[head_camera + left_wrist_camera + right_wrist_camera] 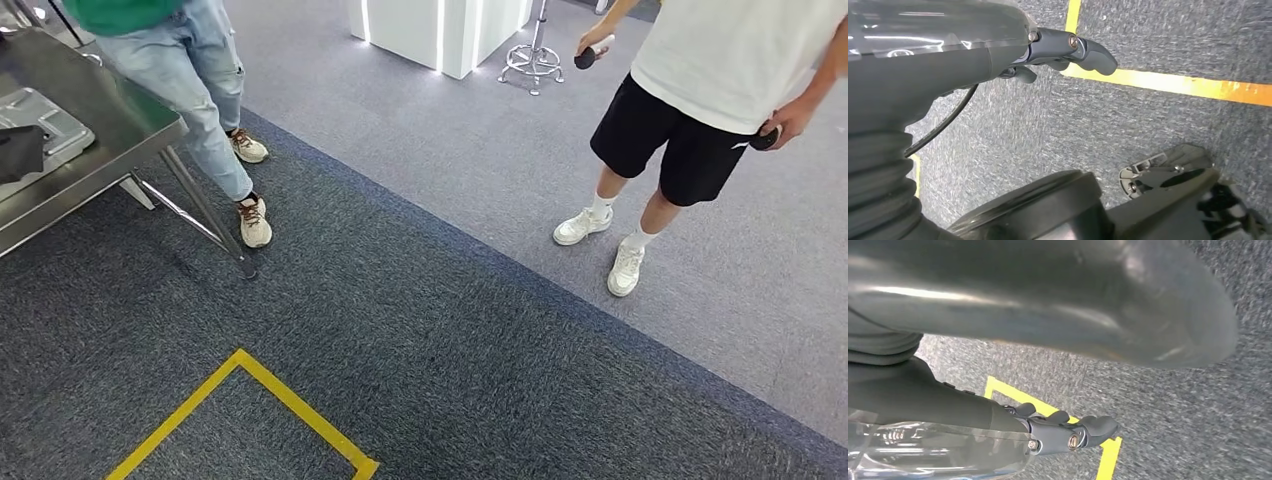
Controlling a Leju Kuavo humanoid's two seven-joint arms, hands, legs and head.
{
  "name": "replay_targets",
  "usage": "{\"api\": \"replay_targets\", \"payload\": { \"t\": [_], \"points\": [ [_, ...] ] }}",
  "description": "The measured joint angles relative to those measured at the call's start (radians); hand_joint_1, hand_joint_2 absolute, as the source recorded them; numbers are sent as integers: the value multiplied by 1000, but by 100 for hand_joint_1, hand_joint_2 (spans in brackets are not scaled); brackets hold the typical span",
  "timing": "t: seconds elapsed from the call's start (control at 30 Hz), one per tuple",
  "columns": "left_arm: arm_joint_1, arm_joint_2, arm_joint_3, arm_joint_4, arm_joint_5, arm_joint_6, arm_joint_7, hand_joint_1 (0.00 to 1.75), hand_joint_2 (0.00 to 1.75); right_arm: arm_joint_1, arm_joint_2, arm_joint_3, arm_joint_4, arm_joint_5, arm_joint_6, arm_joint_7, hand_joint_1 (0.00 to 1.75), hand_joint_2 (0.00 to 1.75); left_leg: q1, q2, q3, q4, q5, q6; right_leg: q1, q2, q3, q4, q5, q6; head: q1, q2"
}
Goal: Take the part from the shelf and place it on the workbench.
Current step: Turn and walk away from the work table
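While we are looking down from the head, a wide stretch of dark carpet (430, 340) is lying open ahead, edged by lighter floor (480, 130) beyond. A steel table (100, 120) is jutting in at far left; one grey part (40, 125) is lying flat on it, its long axis unclear. Two people are standing: one (190, 70) at the table, one (700, 90) to the right. Yellow tape (250, 375) is marking a corner.

At the left wrist, our left hand (1068, 50) is hanging over the tape, fingers loosely extended, holding nothing.

At the right wrist, our right hand (1068, 432) is hanging likewise, holding nothing.
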Motion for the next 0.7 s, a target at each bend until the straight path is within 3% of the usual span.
{"api": "replay_targets", "payload": {
  "t": [0.07, 0.13, 0.17, 0.2, 0.23, 0.3, 0.37, 0.43, 0.5, 0.57, 0.63, 0.7],
  "points": [
    [-3, 0, 0, 0, 4, 0, -1, 0, 175, 0, 1, 3, 0, 1, -2, 2, 0, 0, 5, -29, -14, 45, -34, -9, -2, 15, 1, -4, 4, -14, -1, 0],
    [-8, 0, 0, 0, 8, 0, -2, 0, 175, -1, 1, 5, 0, 3, -5, 8, 0, 0, 6, -66, -65, 166, -101, -12, 0, 30, 1, -5, 5, -24, -2, 0],
    [-12, 1, 1, 0, 10, 0, -3, 0, 175, -2, 1, 6, 0, 3, -6, 12, 0, 0, 6, -73, -93, 232, -128, -12, 3, 38, 0, -4, 5, -27, -3, 0],
    [-15, 1, 1, 0, 10, 0, -3, 0, 175, -2, 1, 8, 0, 4, -7, 16, 0, 0, 5, -77, -111, 278, -139, -11, 6, 48, 1, -3, 5, -28, -3, 0],
    [-18, 2, 1, 0, 10, 0, -3, 0, 175, -1, 2, 9, 0, 4, -7, 18, 0, 0, 5, -78, -114, 289, -130, -9, 8, 59, 1, -2, 4, -29, -2, 0],
    [-14, 2, 1, 0, 10, 0, -2, 0, 175, -1, 3, 11, 1, 5, -6, 19, 0, 0, 5, -86, -74, 201, -62, -1, 10, 83, 4, 1, 4, -28, -2, 0],
    [-8, 2, 1, 0, 9, 0, -1, 0, 175, -2, 5, 12, 1, 6, -6, 20, 0, 0, 5, -118, -24, 76, -8, 7, 11, 105, 1, 6, 4, -24, -2, 0],
    [-6, 2, 1, 0, 10, 0, -2, 0, 175, -1, 6, 13, 1, 6, -6, 25, 0, 0, 2, -140, -7, 22, -3, 14, 10, 120, -8, 8, 8, -14, -2, 0],
    [-7, 2, 1, 0, 10, 0, -2, 0, 175, 2, 6, 13, 1, 5, -5, 30, 0, 0, 3, -130, -5, 7, 2, 23, 7, 127, -14, 7, 13, -1, -2, 0],
    [-7, 1, 1, 0, 10, 0, -2, 0, 175, 3, 7, 14, 1, 3, -3, 32, 0, 0, 7, -114, 1, -8, 14, 36, 9, 100, -28, 35, -8, 7, 1, 0],
    [-5, 1, 1, 0, 10, 0, -2, 0, 175, 1, 7, 14, 1, 2, -3, 32, 0, 0, 7, -93, 2, -15, 20, 43, 8, 60, -76, 135, -67, 12, 4, 0],
    [-3, 1, 1, 0, 10, 0, -3, 0, 175, 0, 8, 14, 1, 1, -3, 32, 0, 0, 5, -72, 0, -15, 20, 43, 2, 47, -130, 251, -112, 20, 6, 0]
  ]
}}
